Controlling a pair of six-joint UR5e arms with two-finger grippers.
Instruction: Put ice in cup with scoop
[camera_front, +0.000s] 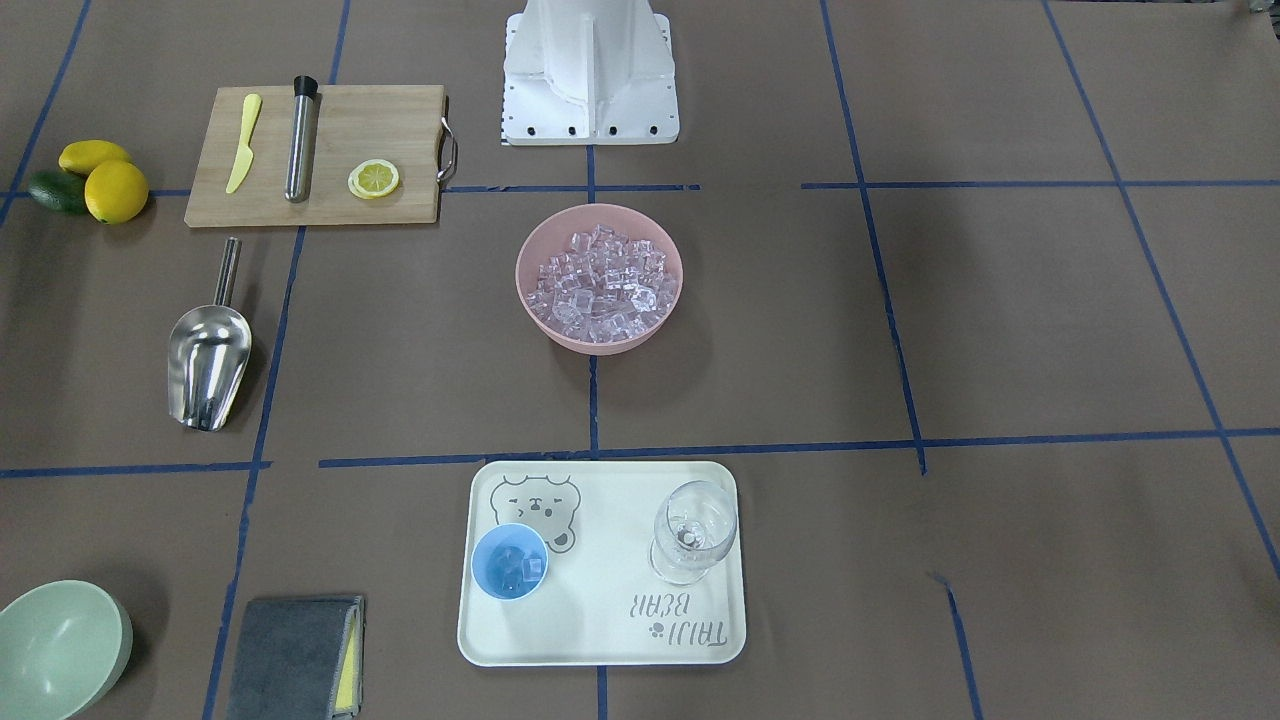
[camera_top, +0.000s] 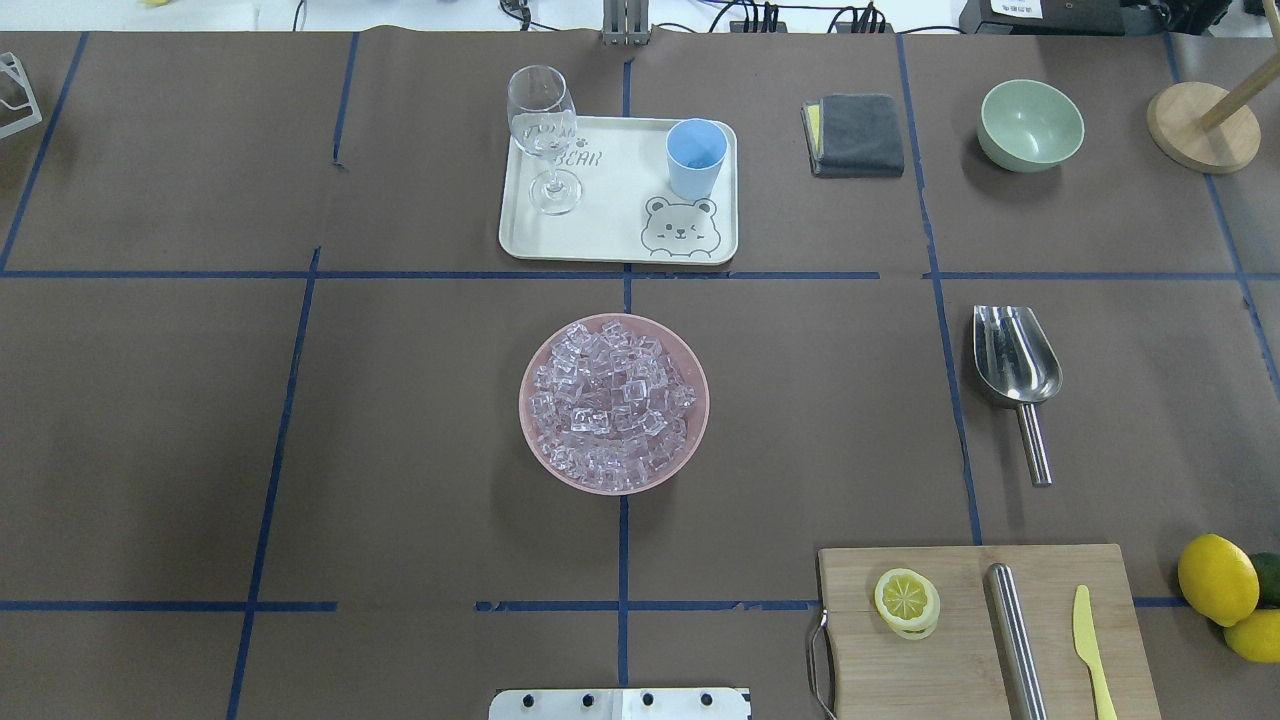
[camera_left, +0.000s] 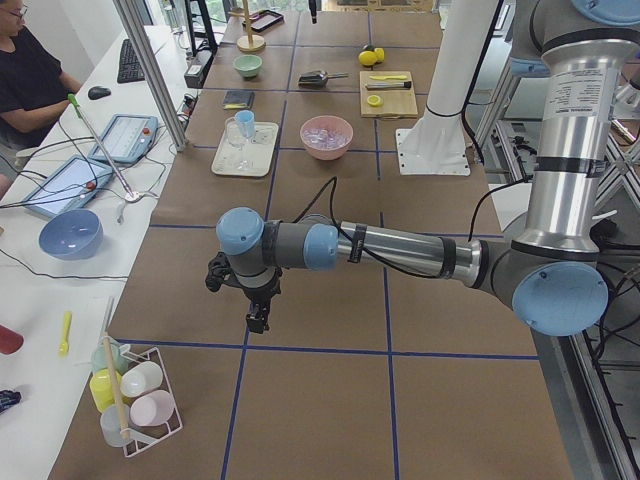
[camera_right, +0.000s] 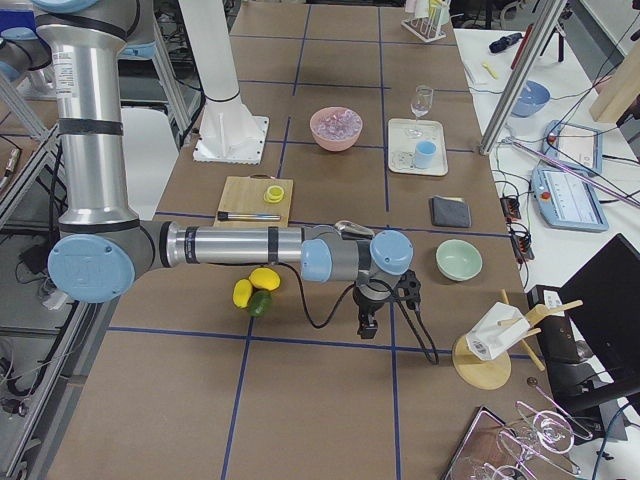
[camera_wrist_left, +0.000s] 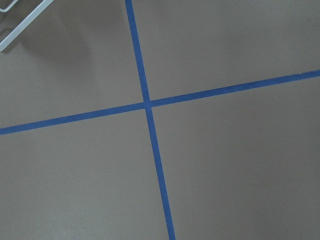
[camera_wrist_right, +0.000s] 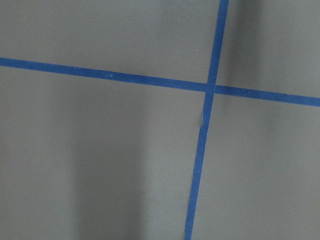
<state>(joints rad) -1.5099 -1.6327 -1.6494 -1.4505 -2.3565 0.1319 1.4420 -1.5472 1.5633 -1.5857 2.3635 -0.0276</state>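
Note:
The ice (camera_front: 600, 283) is a heap of clear cubes in a pink bowl (camera_front: 530, 240) at the table's middle; it also shows in the overhead view (camera_top: 612, 400). The light-blue cup (camera_front: 510, 561) stands upright on a cream tray (camera_front: 600, 640) and holds a few cubes. The steel scoop (camera_front: 208, 360) lies on the table on the robot's right, handle toward the robot. My left gripper (camera_left: 258, 318) and right gripper (camera_right: 367, 325) hang over bare table at its far ends, away from all of these. Both are open.
A clear wine glass (camera_front: 692, 530) stands on the tray beside the cup. A cutting board (camera_front: 320, 150) holds a steel cylinder, a yellow knife and a lemon slice. Lemons (camera_front: 112, 185), a green bowl (camera_front: 60, 645) and a grey cloth (camera_front: 295, 655) lie on the robot's right.

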